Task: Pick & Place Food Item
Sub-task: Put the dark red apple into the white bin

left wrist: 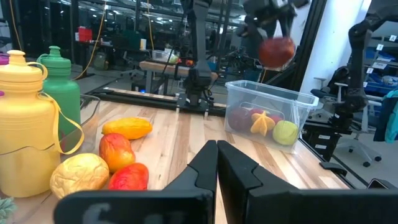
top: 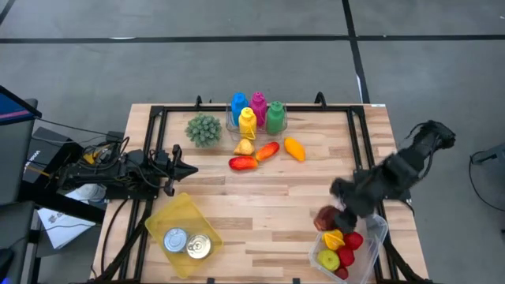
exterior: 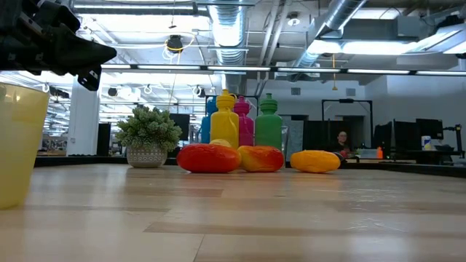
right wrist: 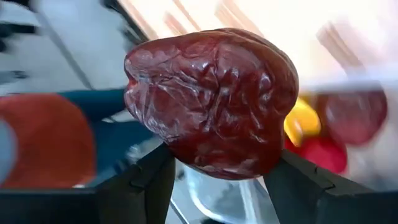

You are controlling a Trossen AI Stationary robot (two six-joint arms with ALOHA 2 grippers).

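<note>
My right gripper [top: 335,211] grips a dark red wrinkled food item [right wrist: 211,99], held in the air just beside the far left corner of the clear plastic bin [top: 377,241] at the table's near right. The bin holds several red, yellow and green fruits. In the left wrist view the red item [left wrist: 276,51] hangs above the bin [left wrist: 273,99]. More food items lie mid-table: a red one [top: 243,163], an orange-red one [top: 267,151], an orange one [top: 294,148] and a yellow one [top: 245,146]. My left gripper [left wrist: 217,158] rests shut at the table's left. My right gripper pinches the dark red food item by its two opposite sides [right wrist: 163,140] between its two fingers. The fingers slant down from the table's right side. The item is lifted clear of the table, above the bin's rim.
Four coloured bottles [top: 256,113] and a small green plant [top: 203,128] stand at the far middle. A yellow container [top: 183,235] with two tins sits near left. A black frame edges the table. A person shows far behind in the low view [exterior: 342,142].
</note>
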